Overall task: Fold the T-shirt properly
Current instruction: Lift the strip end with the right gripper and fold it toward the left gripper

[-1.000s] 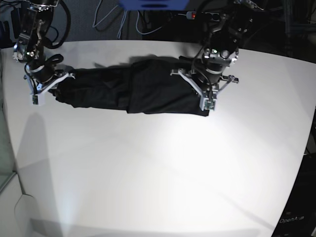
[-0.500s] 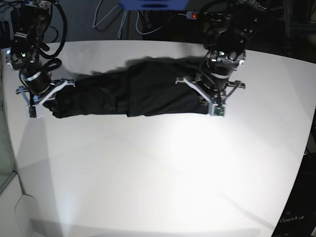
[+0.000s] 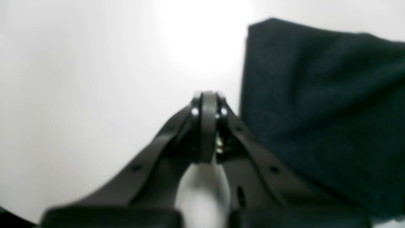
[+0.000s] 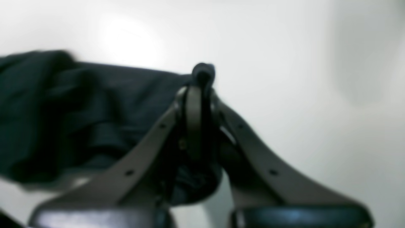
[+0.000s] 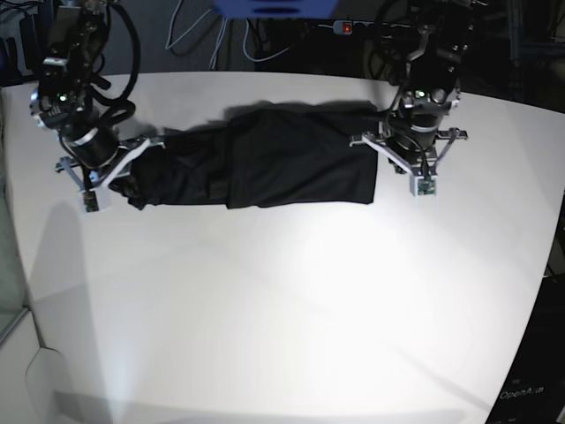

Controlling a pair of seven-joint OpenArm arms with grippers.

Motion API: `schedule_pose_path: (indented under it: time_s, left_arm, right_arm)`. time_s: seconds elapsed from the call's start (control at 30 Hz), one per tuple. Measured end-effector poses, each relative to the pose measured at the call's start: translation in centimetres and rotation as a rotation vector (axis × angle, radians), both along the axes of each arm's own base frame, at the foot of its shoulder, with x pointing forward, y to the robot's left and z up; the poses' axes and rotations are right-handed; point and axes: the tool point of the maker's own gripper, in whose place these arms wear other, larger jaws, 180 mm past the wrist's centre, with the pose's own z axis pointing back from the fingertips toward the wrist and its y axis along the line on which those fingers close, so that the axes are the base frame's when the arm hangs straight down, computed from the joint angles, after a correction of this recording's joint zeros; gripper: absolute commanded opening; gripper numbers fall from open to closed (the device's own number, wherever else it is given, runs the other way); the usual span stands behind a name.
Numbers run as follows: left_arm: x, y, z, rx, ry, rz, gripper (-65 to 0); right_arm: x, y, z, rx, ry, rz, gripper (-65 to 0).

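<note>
The black T-shirt lies folded into a long band across the far part of the white table. My left gripper is just past the band's right edge. In the left wrist view it is shut and empty, with the shirt's edge apart on its right. My right gripper is at the band's left end. In the right wrist view it is shut on a pinch of the shirt, with black fabric poking out at the tips.
Cables and dark equipment lie behind the table's far edge, with a blue object and a red light. The table's curved edge runs along the left and right.
My left gripper has moved right, off the shirt's right edge. My right gripper has moved right with the sleeve end, so the band's left end is bunched and shorter.
</note>
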Motion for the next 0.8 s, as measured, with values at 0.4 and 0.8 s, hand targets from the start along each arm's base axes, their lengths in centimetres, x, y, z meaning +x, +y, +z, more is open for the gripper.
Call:
schedule_pose_path:
  time_s: [0.4,0.8]
  left_arm:
    - [-1.5,4.5,-1.5,0.07,0.058,0.065,-65.0]
    - [-0.4,5.0,-2.6,0.085,0.057,0.088,-65.0]
  right_arm:
    - [0.9,5.0,0.5,0.09,-0.026,0.061,-65.0]
    - [1.2,10.5,2.6,0.157,-0.08,0.166,-65.0]
